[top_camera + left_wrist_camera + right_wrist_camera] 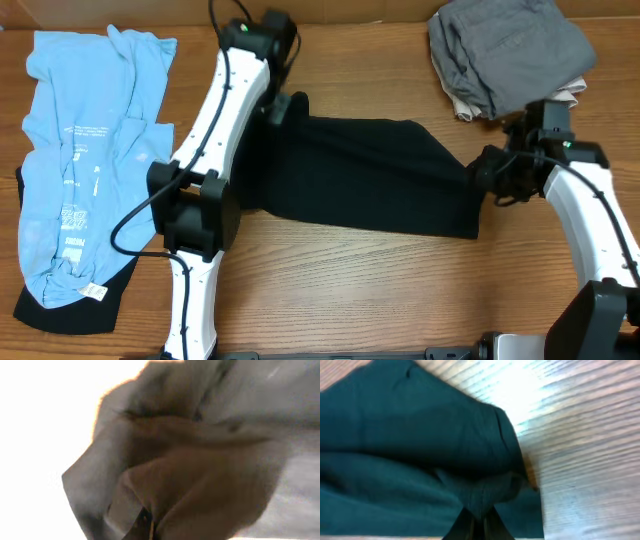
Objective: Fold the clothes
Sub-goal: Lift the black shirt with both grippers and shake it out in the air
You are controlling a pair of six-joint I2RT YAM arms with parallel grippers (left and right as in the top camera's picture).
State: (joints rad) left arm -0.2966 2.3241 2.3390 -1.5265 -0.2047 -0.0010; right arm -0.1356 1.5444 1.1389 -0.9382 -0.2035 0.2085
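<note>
The black garment (370,170) is held up over the middle of the table (380,300), between the arms. The left gripper (283,107) is clenched on its far left corner, the right gripper (482,172) on its right edge (fabric bunches at both pairs of fingers). The cloth is probably soft, light and limp, so take hold at corners or hems.

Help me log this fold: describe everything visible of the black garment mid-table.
The black garment is thin, matte cloth, held up at both ends as a wide band above the wooden table. The left hand pinches its far left corner, the right hand its bunched right edge.
</note>
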